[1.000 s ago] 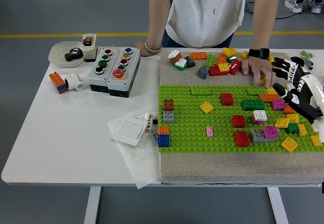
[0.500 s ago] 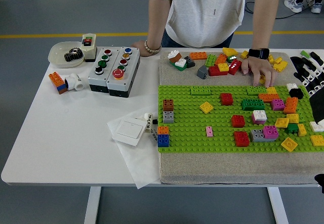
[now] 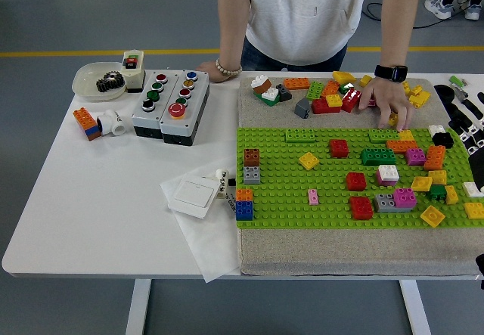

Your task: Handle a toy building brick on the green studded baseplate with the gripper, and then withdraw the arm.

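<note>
The green studded baseplate [image 3: 302, 191] lies on a beige mat and carries several bricks, among them a red one [image 3: 339, 147], a dark green one [image 3: 376, 156] and an orange one [image 3: 435, 155]. My right hand [image 3: 465, 116] hangs at the picture's right edge, just past the plate's far right corner, fingers spread and holding nothing. It touches no brick. A person's hand [image 3: 389, 104] with a black watch rests on loose bricks at the plate's far edge. My left arm is out of view.
Loose bricks [image 3: 325, 97] lie in a heap behind the plate. A button box [image 3: 170, 104], a bowl with a gear [image 3: 102, 82] and a small brick stack [image 3: 87, 122] stand at the left. A white switch on paper [image 3: 189, 195] lies left of the plate. The person's other hand [image 3: 223, 70] rests on the table.
My right hand has drawn back to the right, off the bricks at the plate's right side, and now shows only at the edge. The person's hand shifted slightly.
</note>
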{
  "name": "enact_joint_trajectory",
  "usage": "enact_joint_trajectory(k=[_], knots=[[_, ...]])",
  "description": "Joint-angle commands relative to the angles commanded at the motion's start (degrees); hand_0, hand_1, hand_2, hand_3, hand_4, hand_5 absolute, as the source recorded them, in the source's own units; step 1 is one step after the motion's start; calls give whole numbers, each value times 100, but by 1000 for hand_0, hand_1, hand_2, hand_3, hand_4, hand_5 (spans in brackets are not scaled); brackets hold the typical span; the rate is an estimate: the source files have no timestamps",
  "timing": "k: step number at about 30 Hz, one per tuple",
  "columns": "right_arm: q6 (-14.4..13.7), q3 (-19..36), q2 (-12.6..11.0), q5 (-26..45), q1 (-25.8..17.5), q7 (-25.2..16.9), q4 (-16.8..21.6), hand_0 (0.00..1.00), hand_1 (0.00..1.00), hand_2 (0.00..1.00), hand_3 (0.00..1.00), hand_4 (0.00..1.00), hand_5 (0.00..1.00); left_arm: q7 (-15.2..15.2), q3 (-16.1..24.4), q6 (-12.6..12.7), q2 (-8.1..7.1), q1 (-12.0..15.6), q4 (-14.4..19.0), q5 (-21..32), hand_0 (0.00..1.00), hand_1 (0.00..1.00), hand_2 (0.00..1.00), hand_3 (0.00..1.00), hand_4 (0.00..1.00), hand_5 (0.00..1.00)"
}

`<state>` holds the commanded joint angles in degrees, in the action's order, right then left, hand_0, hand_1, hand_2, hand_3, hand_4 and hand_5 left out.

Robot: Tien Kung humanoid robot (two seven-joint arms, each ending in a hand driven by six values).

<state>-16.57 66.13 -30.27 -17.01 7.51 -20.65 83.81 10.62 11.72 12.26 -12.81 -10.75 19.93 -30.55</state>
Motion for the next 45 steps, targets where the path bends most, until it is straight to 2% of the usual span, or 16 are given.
enact_joint_trajectory(k=[19, 45], knots=[[28, 0, 4, 81, -45, 9, -100, 843, 798, 821, 845, 998, 998, 8, 12, -7, 17, 7, 3, -26, 730, 744, 770, 600, 621, 647], [45, -19, -30, 2, -64, 94, -31, 841, 794, 816, 839, 998, 982, 23, 35, -14, 10, 23, 4, -78, 730, 745, 769, 601, 622, 648]])
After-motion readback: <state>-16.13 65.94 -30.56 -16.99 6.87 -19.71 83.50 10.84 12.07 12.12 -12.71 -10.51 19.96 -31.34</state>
